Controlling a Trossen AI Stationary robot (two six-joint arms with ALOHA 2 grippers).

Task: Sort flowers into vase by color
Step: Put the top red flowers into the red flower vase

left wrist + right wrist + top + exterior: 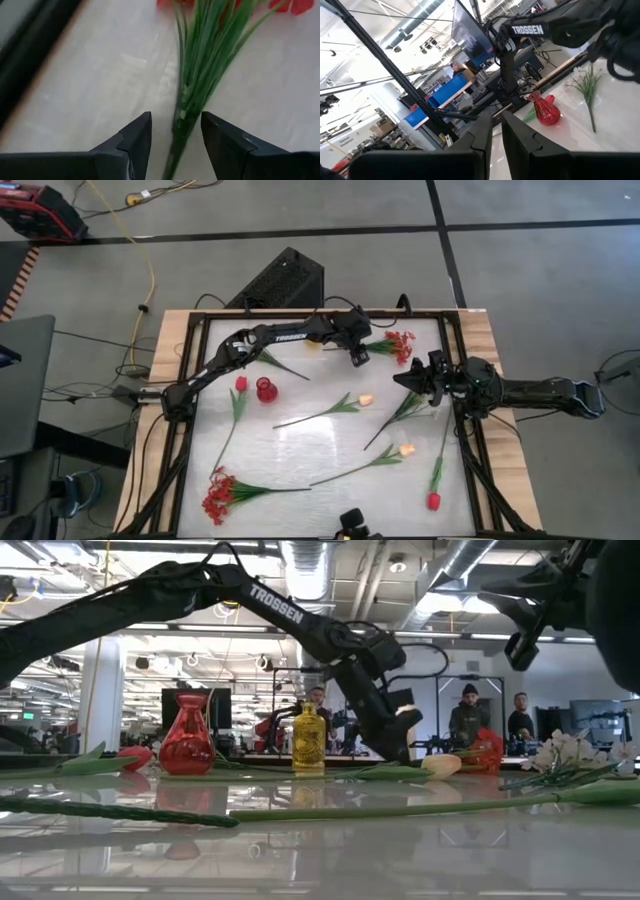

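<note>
Left claw (175, 137): fingers spread, lowered at the far side of the tabletop (300, 445), straddling the green stem of the red clustered spray (400, 345) without gripping it. Right claw (496, 131): raised above the right edge, fingers nearly pressed together, holding nothing. Tulips and 1 more red spray (218, 495) lie scattered; red vase (265, 389) stands left of centre.

From overhead we get the whole table (300, 470). The low cam sits at its near edge, looking level into the room. Both catch the red vase (265, 389); so does the right wrist cam.
</note>
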